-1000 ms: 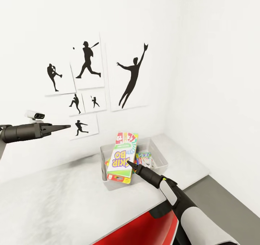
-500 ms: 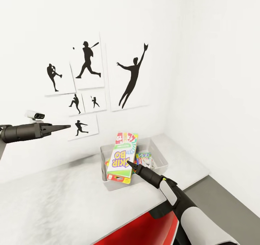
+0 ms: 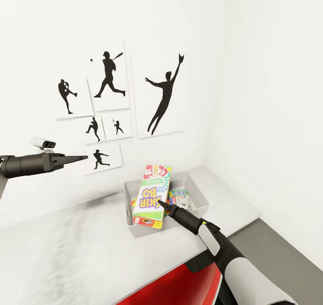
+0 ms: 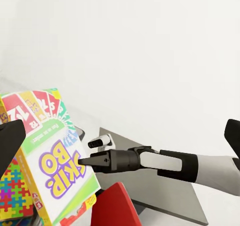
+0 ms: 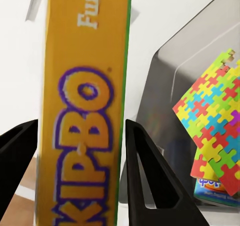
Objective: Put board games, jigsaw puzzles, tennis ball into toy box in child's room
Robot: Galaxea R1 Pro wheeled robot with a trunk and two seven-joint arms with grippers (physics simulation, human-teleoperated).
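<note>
Right tool (image 3: 160, 202) is reaching from the desk's (image 3: 67, 251) front edge toward the toy box (image 3: 197, 192), which is sitting near the desk's far right corner by the wall. Its fingers are standing apart on either side of the Skip-Bo game box's (image 3: 152, 197) thin orange edge, and whether they are pressing on it cannot be told. This flat, glossy cardboard box is lying tilted across the bin's near wall, long axis running from the tool toward the wall, resting on other printed game boxes. A game box (image 5: 215, 116), printed with bright interlocking jigsaw pieces, is lying inside the smooth grey bin. Left tool (image 3: 83, 157) is hanging over the desk's left part, well apart from the bin, empty, jaws spread wide in its wrist view. The right arm is the nearer.
</note>
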